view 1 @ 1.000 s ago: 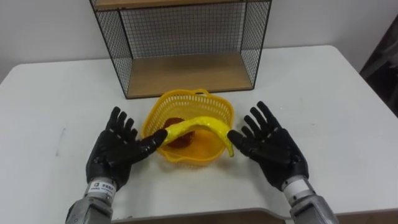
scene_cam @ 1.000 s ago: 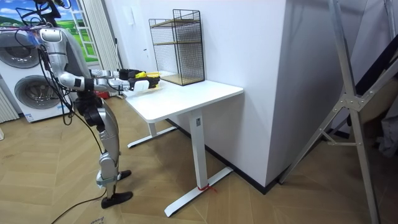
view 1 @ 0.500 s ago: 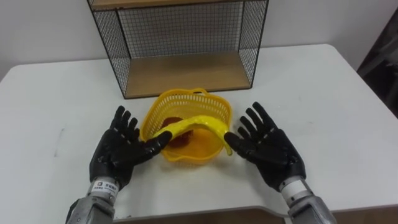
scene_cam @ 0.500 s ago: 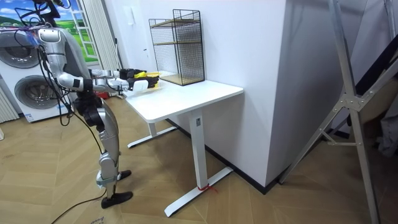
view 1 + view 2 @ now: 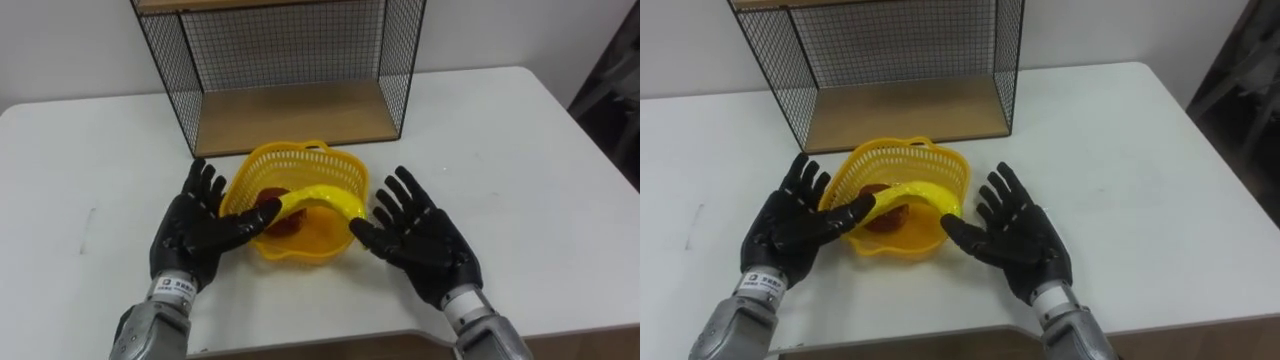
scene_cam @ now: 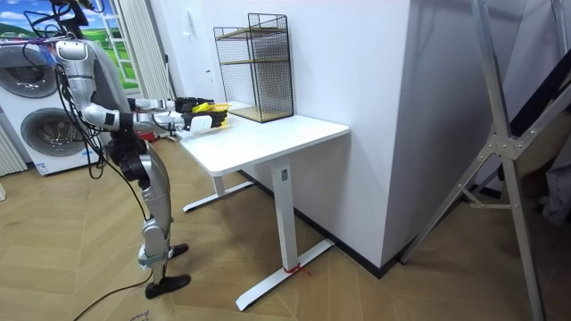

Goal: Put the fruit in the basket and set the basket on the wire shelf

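Table (image 5: 520, 150), basket (image 5: 300, 165) between left hand (image 5: 195, 235), right hand (image 5: 425, 240)

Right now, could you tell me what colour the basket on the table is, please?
Bright yellow; the basket shows best in the left eye view.

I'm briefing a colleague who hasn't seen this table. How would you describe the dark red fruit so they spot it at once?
On the white table, before the wire shelf, a yellow basket sits between the robot's open left hand and right hand. Inside it, under the banana arching across the top, lies the red fruit: dark red, where banana and basket are yellow.
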Available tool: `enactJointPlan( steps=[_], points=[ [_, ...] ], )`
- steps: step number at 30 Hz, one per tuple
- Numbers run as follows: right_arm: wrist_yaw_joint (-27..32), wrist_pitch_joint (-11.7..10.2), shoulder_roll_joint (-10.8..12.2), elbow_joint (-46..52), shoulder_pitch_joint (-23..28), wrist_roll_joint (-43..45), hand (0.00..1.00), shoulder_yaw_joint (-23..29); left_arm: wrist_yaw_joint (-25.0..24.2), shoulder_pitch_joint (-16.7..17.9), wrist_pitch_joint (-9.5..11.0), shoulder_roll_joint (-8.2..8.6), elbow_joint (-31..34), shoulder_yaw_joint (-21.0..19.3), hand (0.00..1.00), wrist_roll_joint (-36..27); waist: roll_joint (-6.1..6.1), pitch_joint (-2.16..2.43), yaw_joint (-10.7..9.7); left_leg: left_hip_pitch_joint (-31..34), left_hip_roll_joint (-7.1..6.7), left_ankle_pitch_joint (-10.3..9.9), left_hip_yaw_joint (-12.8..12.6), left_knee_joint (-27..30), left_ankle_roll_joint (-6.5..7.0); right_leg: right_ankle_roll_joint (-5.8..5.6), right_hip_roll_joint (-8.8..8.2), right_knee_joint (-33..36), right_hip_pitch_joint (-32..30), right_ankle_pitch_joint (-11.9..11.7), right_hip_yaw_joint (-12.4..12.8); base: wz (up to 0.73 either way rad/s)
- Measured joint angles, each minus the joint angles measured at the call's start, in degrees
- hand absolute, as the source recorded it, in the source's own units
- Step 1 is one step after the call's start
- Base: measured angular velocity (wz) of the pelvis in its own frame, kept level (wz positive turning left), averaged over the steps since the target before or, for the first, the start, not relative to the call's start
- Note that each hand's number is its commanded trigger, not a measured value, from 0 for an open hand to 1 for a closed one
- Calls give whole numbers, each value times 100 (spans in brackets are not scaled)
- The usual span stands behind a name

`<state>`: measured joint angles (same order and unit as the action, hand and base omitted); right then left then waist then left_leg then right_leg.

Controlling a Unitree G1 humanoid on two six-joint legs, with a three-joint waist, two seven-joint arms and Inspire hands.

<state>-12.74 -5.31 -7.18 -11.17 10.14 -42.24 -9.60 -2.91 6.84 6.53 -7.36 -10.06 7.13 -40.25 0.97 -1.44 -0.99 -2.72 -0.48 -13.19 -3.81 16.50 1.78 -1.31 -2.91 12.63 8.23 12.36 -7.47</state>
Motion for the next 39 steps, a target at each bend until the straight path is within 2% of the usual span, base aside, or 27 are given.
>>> enactJointPlan(
  steps=[6,10,14,26,39],
  points=[
    [-26,2,-8,-12,-32,2,0,-62,-1,-111,-11,9,-28,34,0,-11,9,4,-7,30,7,0,-22,3,0,0,0,16,-47,0,18,-1],
    [-71,17,-30,-15,-272,-7,0,-250,-2,-224,-17,4,-60,250,0,-29,11,6,-7,74,22,0,-62,15,0,14,4,26,-102,-10,34,-3],
    [-81,19,-53,-202,-459,-5,0,-272,-7,-230,-17,-18,-89,269,0,-30,11,6,-18,60,22,0,-77,13,0,14,4,25,-100,-10,47,-1],
    [-40,19,-122,-200,-462,89,0,-322,-18,-232,-32,-27,-191,371,0,-51,28,16,-2,57,22,0,-85,14,0,14,11,14,-99,-10,83,0],
    [288,12,-140,-199,-718,680,0,-387,-114,-234,-31,-69,-353,735,0,-18,26,10,-10,-8,15,0,-61,-21,0,14,13,6,-1,-10,80,0]
  ],
)
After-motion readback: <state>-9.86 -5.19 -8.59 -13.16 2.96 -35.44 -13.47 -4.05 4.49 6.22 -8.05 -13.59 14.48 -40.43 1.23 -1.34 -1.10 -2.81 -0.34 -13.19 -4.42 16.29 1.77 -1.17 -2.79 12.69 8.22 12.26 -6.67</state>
